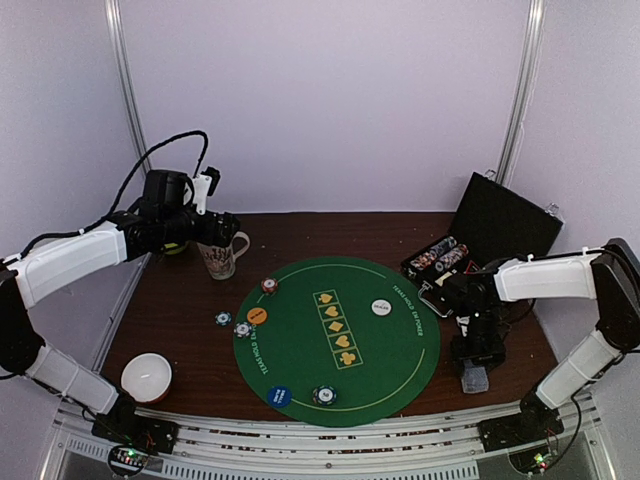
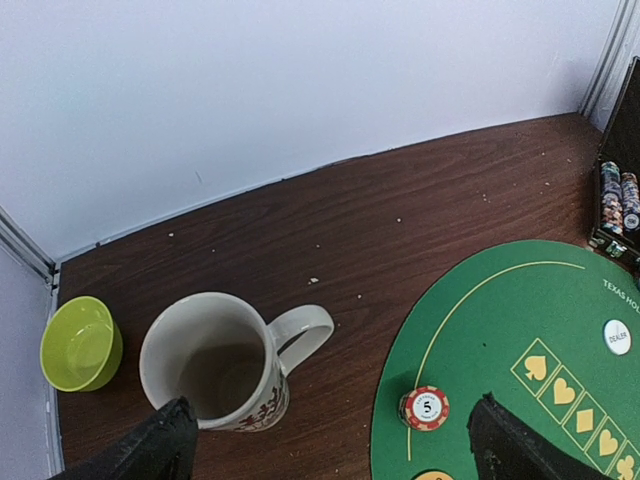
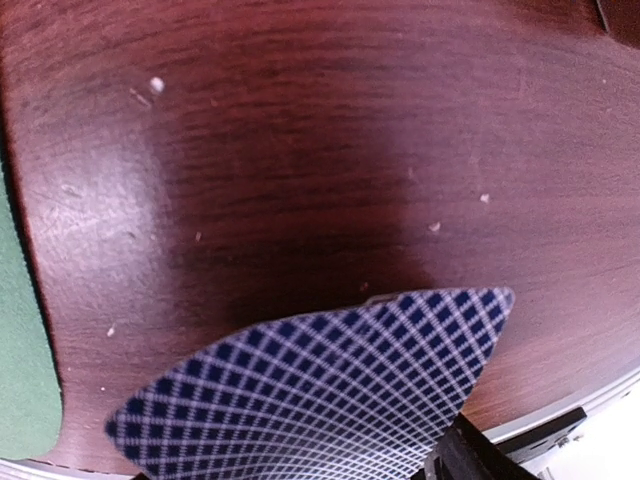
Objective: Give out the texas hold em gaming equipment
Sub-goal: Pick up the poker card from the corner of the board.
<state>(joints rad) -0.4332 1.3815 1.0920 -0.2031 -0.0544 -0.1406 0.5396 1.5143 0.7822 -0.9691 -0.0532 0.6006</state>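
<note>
A round green felt mat (image 1: pixel 335 340) lies mid-table. On it are a red striped chip (image 1: pixel 269 285), an orange disc (image 1: pixel 257 316), a white dealer button (image 1: pixel 380 307), a blue disc (image 1: pixel 280 396) and a chip (image 1: pixel 323 395). Two chips (image 1: pixel 233 324) lie just off its left edge. My left gripper (image 1: pixel 212 228) hovers open and empty above the mug (image 2: pixel 215 360). My right gripper (image 1: pixel 476 358) is shut on a bowed playing card (image 3: pixel 320 385) with a blue lattice back, over bare wood right of the mat.
An open black case (image 1: pixel 490 230) with rows of chips (image 1: pixel 440 257) stands at the back right. A green bowl (image 2: pixel 80 343) sits left of the mug. A white bowl (image 1: pixel 148 377) sits at the front left. The table's front edge (image 3: pixel 560 415) is close to the card.
</note>
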